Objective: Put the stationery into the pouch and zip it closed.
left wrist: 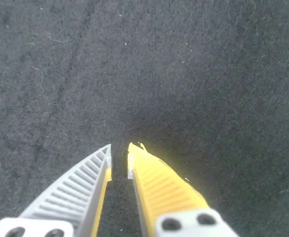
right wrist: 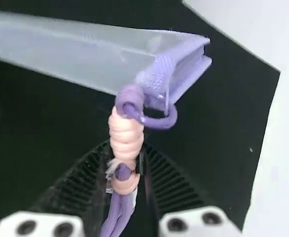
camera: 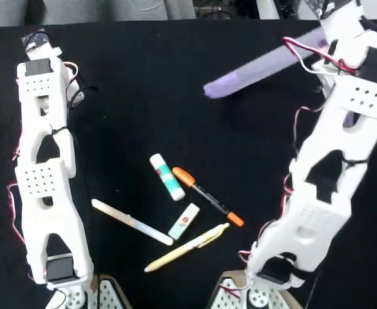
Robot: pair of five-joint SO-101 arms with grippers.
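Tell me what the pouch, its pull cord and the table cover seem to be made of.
The pouch is probably soft translucent lilac plastic, smooth and slightly glossy; light passes through its wall. The pull cord seems to be wound thread, peach over purple, matte; coil ridges show. The table cover is likely black felt-like fabric, matte, with fuzzy grain and lint specks.

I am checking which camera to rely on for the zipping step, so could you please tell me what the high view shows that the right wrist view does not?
The high view adds the loose stationery: a glue stick, an orange-capped pen, a white pen, a small eraser and a yellow pen. The right wrist view adds the right gripper shut on the zipper pull, a purple cord with a pink wrap. Both show the purple pouch over the black table.
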